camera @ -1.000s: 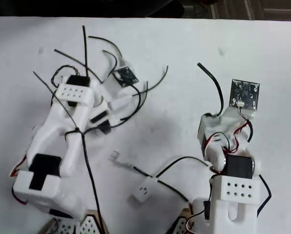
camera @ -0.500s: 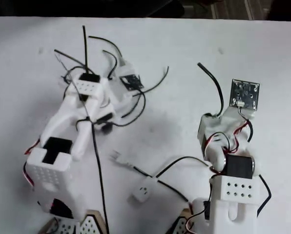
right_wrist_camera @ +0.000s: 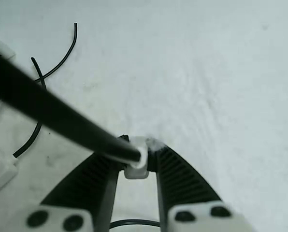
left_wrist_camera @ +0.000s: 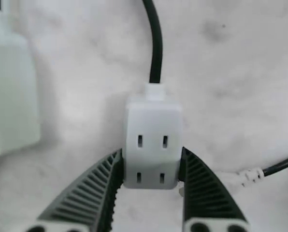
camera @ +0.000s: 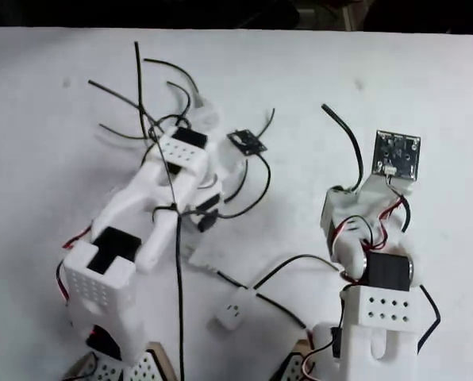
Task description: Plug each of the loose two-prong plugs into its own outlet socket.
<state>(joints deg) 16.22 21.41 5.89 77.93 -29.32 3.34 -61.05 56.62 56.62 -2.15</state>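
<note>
A robotics lab bench: white table (camera: 300, 63) strewn with loose black wires (camera: 349, 132).

Prongs of the plug (right_wrist_camera: 136, 163) hidden between the right jaws; white block (left_wrist_camera: 8, 92) cut by an edge.

High camera: fixed overhead, facing down on the table (camera: 316, 71) from the arm-base side, with both arms in frame. Wrist cameras: close range, each sighting along its own fingers, left gripper (left_wrist_camera: 151, 157) clamping a socket (left_wrist_camera: 152, 125), right gripper (right_wrist_camera: 138, 147) clamping a plug (right_wrist_camera: 135, 170). Shared: tabletop.
</note>
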